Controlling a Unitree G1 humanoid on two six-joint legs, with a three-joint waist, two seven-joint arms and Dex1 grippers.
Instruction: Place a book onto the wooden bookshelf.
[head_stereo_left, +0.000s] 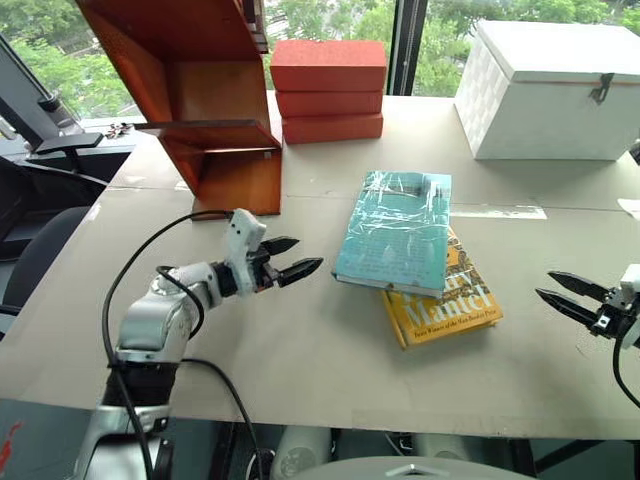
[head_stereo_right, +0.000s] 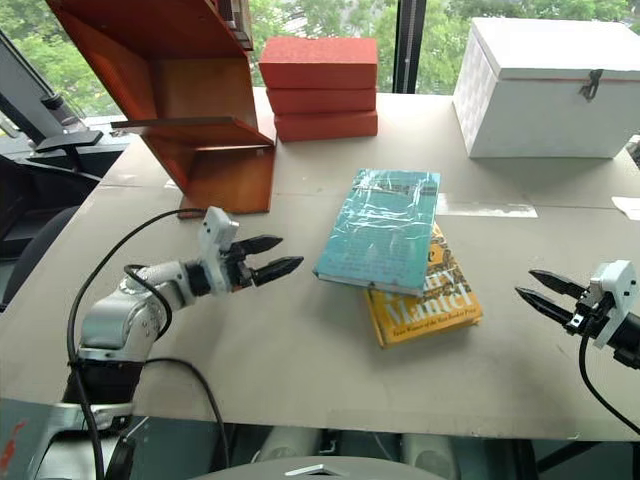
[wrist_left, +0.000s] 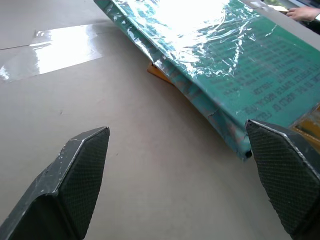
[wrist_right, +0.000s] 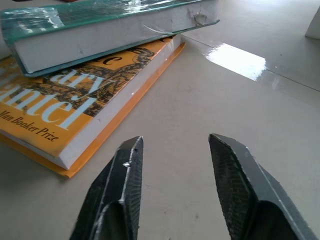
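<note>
At about ten o'clock on the counter (head_stereo_left: 300, 350) stands the wooden bookshelf (head_stereo_left: 210, 120), its slanted boards bare on the side that shows. Below it, near eight o'clock, the left gripper (head_stereo_left: 292, 258) hangs just above the counter with its fingers spread wide and nothing between them, aimed toward the book (head_stereo_left: 395, 232). That teal, plastic-wrapped book lies flat near the centre, stacked crosswise on a yellow book (head_stereo_left: 445, 310), with its near corner overhanging. Behind, at twelve o'clock, sit stacked red boxes (head_stereo_left: 328, 90), and at two o'clock a white chest (head_stereo_left: 555, 90). At four o'clock the right gripper (head_stereo_left: 565, 297) also points at the books, fingers parted and grasping nothing. The step in hand looks like the approach, before any grasp: neither gripper touches the book. The next move probably calls for one gripper to close in level with the book's edge, where the overhang leaves room for a finger beneath, then lift it clear without dragging the yellow book along.
</note>
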